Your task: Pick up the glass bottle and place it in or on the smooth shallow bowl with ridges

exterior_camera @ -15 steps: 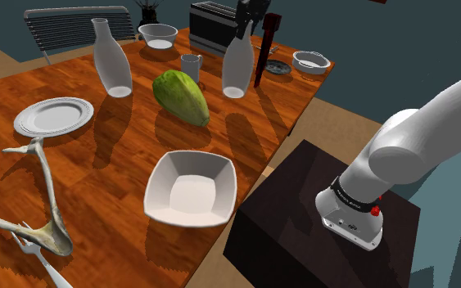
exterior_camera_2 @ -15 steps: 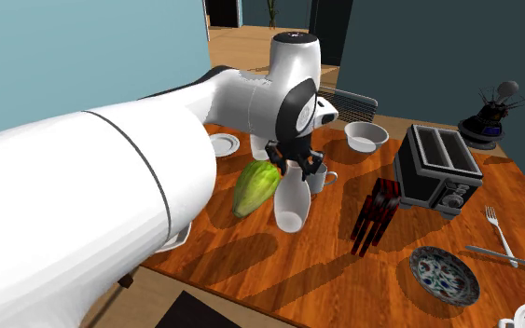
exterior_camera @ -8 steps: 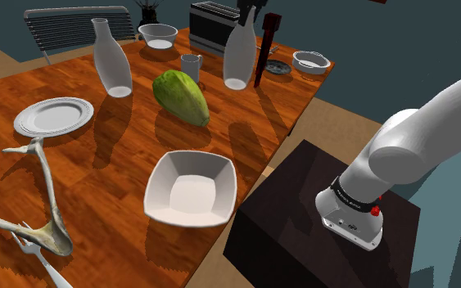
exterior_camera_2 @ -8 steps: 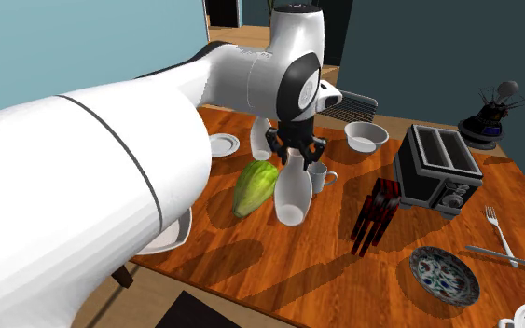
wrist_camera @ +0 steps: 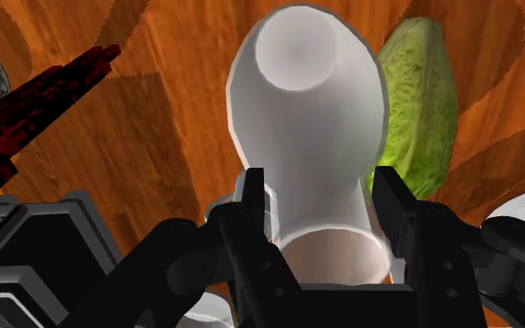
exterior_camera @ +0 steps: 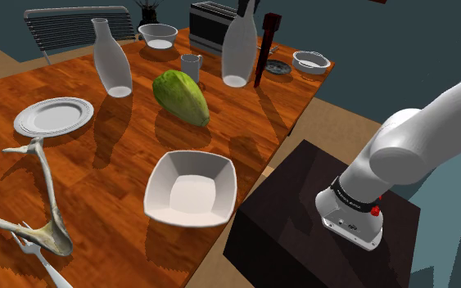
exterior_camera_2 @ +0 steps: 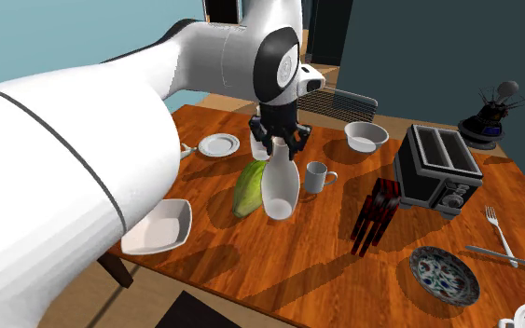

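Observation:
A plain white bottle (exterior_camera: 237,53) with a wide body and narrow neck hangs above the wooden table (exterior_camera: 97,164). My gripper (exterior_camera: 246,7) is shut on its neck from above. In the second exterior view the gripper (exterior_camera_2: 280,145) clasps the bottle (exterior_camera_2: 279,189) between the green fruit and the mug. The wrist view looks down the bottle (wrist_camera: 307,112), with both fingers of the gripper (wrist_camera: 321,191) pressed on its neck. A shallow round white dish with a ridged rim (exterior_camera: 54,116) lies far off at the shoulder view's left, also seen as the dish (exterior_camera_2: 218,144).
A second white bottle (exterior_camera: 112,59) stands near the chair side. A green fruit (exterior_camera: 181,96), a mug (exterior_camera: 190,65), a toaster (exterior_camera: 212,24), a dark red knife block (exterior_camera: 264,49) and a square white bowl (exterior_camera: 190,188) crowd the table. A patterned dish (exterior_camera_2: 445,275) lies near the edge.
The gripper has risen with the bottle, lifting it higher off the table and carrying it slightly toward the green fruit. Nothing else has moved.

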Tool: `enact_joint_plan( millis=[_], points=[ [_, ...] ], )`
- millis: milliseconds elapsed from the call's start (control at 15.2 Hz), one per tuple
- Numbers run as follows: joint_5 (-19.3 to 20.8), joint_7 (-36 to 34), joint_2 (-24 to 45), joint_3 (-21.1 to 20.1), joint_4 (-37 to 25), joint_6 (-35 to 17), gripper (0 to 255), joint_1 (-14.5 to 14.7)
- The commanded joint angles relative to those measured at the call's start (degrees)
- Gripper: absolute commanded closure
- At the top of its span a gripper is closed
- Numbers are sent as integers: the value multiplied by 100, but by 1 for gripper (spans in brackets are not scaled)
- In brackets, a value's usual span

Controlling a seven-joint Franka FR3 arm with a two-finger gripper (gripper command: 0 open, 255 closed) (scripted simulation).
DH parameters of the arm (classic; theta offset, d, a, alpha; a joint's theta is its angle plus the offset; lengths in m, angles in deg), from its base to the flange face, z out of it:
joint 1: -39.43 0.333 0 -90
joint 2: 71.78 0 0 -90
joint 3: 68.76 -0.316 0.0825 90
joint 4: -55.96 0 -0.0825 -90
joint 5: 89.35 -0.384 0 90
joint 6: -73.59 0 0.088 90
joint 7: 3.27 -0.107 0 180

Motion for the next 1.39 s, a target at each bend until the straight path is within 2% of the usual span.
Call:
enact_joint_plan(
  millis=[0,660,1320],
  points=[
    [-17,-259,-145,-174,16,127,255,87],
    [-179,-1525,-571,-1086,-147,706,255,488],
    [-270,-2918,-365,-2155,-985,1328,255,801]
  ],
)
